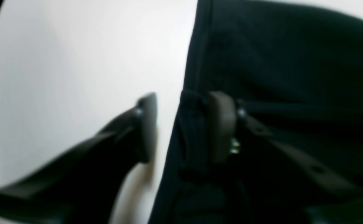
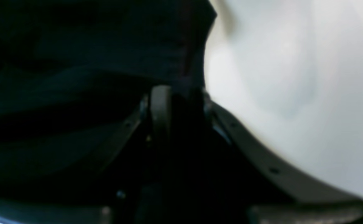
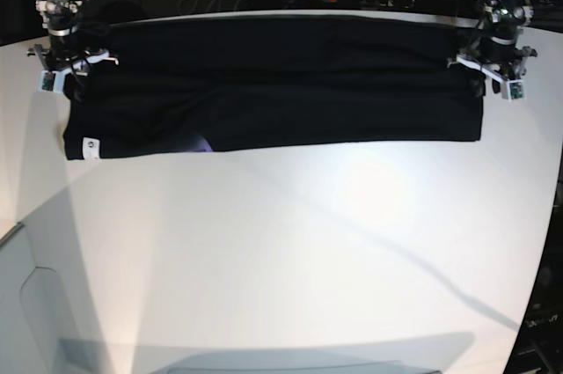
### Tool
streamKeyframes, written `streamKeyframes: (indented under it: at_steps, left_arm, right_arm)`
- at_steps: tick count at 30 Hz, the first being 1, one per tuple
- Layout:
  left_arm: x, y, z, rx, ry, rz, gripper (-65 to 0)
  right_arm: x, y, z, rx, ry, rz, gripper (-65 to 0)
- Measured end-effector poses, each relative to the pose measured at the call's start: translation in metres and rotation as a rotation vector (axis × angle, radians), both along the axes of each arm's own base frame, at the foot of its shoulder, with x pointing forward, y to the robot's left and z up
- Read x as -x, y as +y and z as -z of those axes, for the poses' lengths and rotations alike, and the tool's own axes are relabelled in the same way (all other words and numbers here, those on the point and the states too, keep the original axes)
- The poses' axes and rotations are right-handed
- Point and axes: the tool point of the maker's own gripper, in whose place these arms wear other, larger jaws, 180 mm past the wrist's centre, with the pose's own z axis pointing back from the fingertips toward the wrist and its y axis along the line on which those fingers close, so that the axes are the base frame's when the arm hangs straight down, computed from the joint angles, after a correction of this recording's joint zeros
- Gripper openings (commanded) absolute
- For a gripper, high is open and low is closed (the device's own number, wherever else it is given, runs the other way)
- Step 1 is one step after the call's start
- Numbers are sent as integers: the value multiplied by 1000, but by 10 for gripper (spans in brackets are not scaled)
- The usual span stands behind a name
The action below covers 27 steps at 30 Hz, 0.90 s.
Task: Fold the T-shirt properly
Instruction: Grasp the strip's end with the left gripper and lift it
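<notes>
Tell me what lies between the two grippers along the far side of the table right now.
In the base view, only the black T-shirt, folded into a long band, spans from the right gripper to the left gripper; nothing else lies there.

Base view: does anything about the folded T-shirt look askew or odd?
Slightly. The T-shirt lies as a long band, but its bottom edge is stepped: the end with the white tag hangs lower, and a sliver of purple print peeks out.

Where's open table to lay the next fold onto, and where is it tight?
The white table is bare across the whole near half, from the T-shirt's front edge down. Narrow bare strips flank its two ends. It is crowded along the far edge, where the left gripper and right gripper sit at the shirt's ends.
</notes>
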Motion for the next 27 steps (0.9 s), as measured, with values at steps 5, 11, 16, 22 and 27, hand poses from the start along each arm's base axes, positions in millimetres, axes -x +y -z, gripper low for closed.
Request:
streamKeyframes:
  at_steps: [5, 11, 16, 22, 27]
  left_arm:
    - [6, -4, -3, 29, -13, 1, -281]
    - [6, -6, -4, 48, -32, -1, -280]
    - [13, -6, 9, 71, 1, -16, -280]
    - [19, -5, 22, 106, 9, -36, -280]
    - [18, -6, 25, 116, 1, -39, -282]
  right_arm:
    - [0, 0, 0, 0, 1, 1, -481]
    - [1, 0, 0, -1, 3, 1, -481]
    - [1, 0, 1, -1, 3, 1, -481]
    - [0, 0, 1, -2, 3, 1, -480]
    - [0, 1, 1, -3, 3, 2, -480]
